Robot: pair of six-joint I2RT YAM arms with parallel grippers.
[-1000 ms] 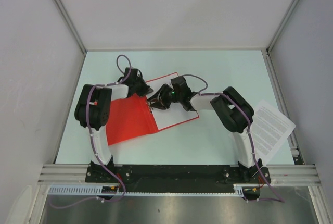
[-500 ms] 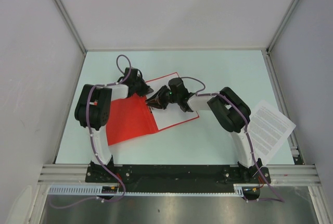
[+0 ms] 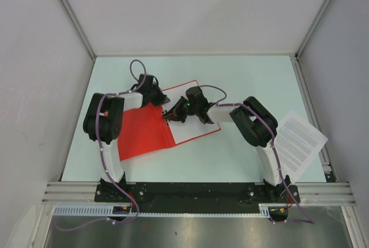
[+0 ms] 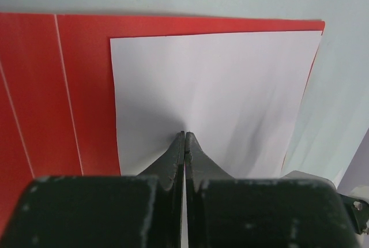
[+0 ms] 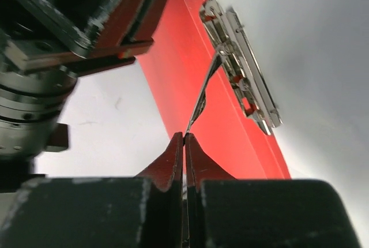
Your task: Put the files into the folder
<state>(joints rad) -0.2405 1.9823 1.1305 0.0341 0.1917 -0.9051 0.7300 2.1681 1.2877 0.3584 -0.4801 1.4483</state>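
The red folder (image 3: 144, 135) lies open on the table, a white sheet (image 3: 193, 128) resting on its right half. More files (image 3: 300, 141) lie at the table's right edge, printed side up. My left gripper (image 4: 184, 134) is shut, its tips resting on the white sheet (image 4: 230, 86) inside the folder (image 4: 57, 86). My right gripper (image 5: 184, 135) is shut on the thin metal lever (image 5: 204, 92) of the folder's clip (image 5: 242, 69), near the spine (image 5: 184, 69). In the top view both grippers, left (image 3: 162, 99) and right (image 3: 170, 116), meet over the folder's middle.
White walls with metal rails enclose the table on three sides. The loose files hang partly over the right rail (image 3: 326, 161). My left arm's wrist (image 5: 75, 17) is close beside the right gripper.
The right gripper has shut on the clip lever and shifted slightly left. The left gripper has stayed shut on the sheet.
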